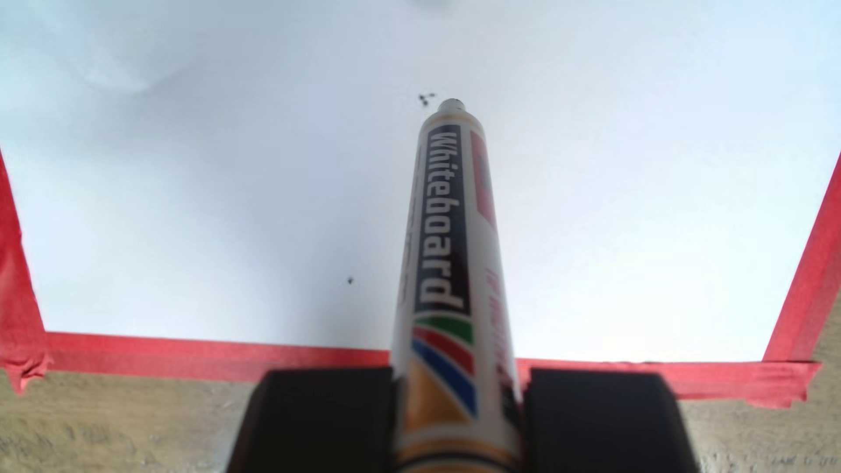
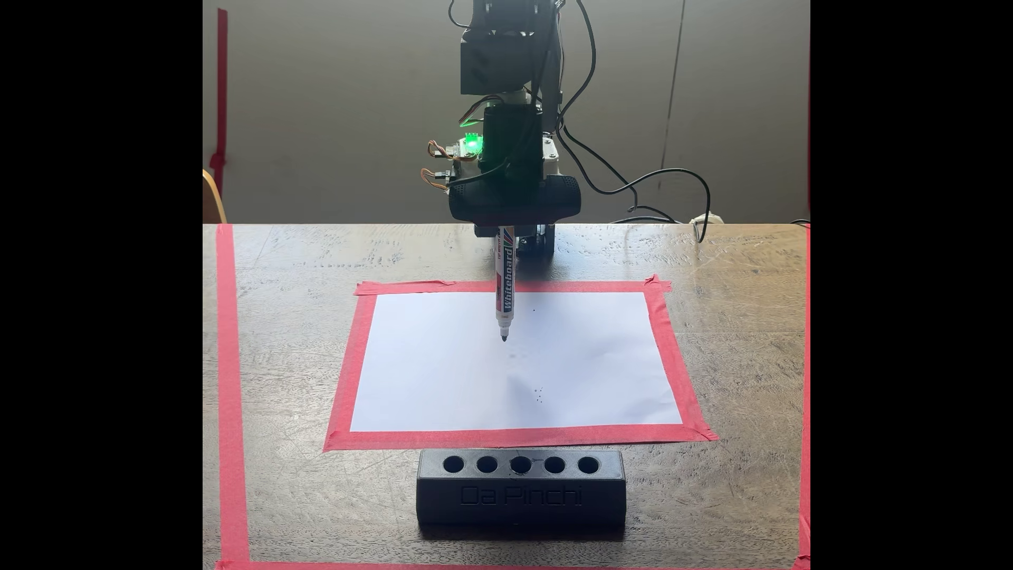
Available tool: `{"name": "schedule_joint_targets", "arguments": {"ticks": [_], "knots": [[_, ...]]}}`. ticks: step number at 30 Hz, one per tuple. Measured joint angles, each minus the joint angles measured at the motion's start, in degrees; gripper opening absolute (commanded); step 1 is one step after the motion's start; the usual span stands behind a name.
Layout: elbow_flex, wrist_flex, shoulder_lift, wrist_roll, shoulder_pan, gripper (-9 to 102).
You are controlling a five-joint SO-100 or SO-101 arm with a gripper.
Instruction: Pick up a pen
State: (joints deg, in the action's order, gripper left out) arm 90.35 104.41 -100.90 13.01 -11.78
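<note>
The pen (image 2: 505,285) hangs upright, long axis vertical, dark tip pointing down above the white paper (image 2: 438,372). The claw (image 1: 457,409) is clamped on its upper barrel, one black finger on each side in the wrist view. On the worktop (image 2: 740,340), nearer the fixed camera, a black holder (image 2: 521,496) shows five round holes, none holding a pen.
</note>
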Motion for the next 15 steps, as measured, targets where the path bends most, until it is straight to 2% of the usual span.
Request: {"name": "schedule_joint_targets", "arguments": {"ticks": [15], "knots": [[0.62,0.00,0.00,0.00,0.35,-1]]}}
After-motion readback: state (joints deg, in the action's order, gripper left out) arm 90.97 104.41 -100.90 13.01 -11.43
